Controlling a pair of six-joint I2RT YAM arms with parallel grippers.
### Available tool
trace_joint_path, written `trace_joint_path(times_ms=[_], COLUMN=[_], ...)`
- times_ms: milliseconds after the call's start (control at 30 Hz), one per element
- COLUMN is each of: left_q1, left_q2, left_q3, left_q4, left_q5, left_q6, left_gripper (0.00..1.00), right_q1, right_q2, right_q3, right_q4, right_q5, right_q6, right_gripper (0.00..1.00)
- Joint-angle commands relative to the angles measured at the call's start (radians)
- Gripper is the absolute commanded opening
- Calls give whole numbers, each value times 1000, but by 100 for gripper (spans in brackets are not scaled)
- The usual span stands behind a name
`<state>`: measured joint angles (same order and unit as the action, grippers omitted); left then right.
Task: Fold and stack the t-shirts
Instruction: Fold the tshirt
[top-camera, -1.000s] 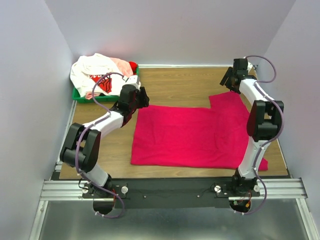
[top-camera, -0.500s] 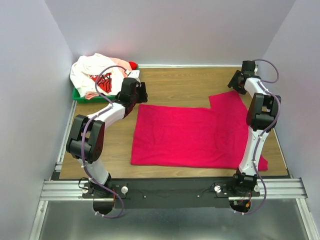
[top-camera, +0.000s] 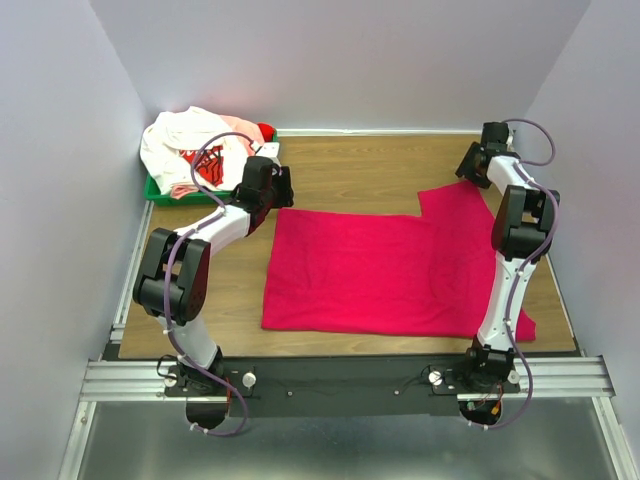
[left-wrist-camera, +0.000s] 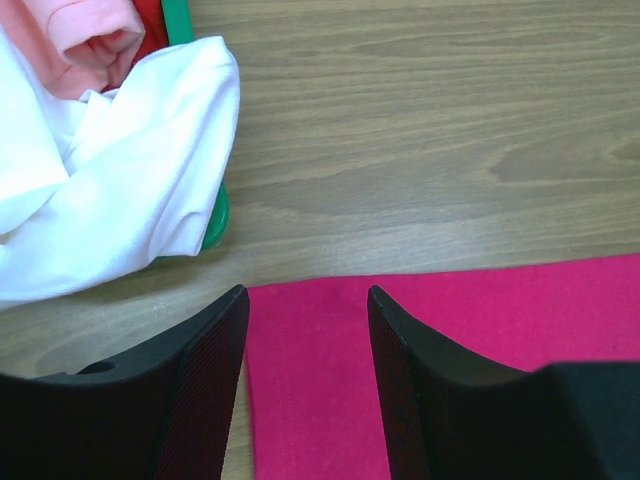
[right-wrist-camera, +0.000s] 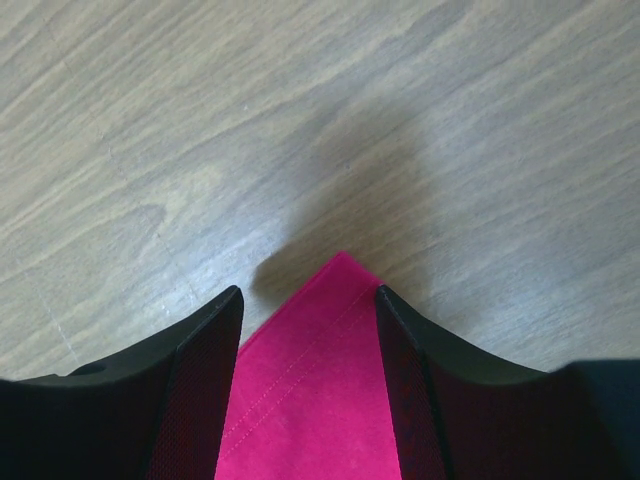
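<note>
The magenta t-shirt (top-camera: 380, 270) is lying flat on the counter (top-camera: 350, 170), and the left gripper (left-wrist-camera: 305, 300) and right gripper (right-wrist-camera: 308, 300) are each hovering, jaws apart, astride a far corner, probably readying a fold; contact is unclear. Meanwhile the other t-shirts (top-camera: 190, 145) are waiting heaped on the green tray (top-camera: 165, 192).

Free room: bare bench (top-camera: 350, 165) beyond the magenta shirt (top-camera: 380, 270).
Obstacle: green tray (top-camera: 160, 190) of heaped shirts (top-camera: 185, 140), just left of my left claw (left-wrist-camera: 305, 300).
</note>
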<state>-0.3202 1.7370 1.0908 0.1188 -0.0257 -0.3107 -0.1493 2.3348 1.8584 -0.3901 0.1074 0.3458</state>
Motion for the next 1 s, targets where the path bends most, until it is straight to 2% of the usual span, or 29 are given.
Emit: trace_joint_path(times_ms=[0,967], left_q1=[9,13], left_q2=[4,-7], left_q3=[20,-3], left_q4=[-27,-25], left_q5=[-10,-10], left_q6=[18,12], left_gripper=[59,59], right_q1=[-13,-22], right_q2=[64,47], right_q3=[33,91], right_q4=[-16,-15], right_q5=[29,63], right_q6=[-19,-88], right_gripper=[62,60])
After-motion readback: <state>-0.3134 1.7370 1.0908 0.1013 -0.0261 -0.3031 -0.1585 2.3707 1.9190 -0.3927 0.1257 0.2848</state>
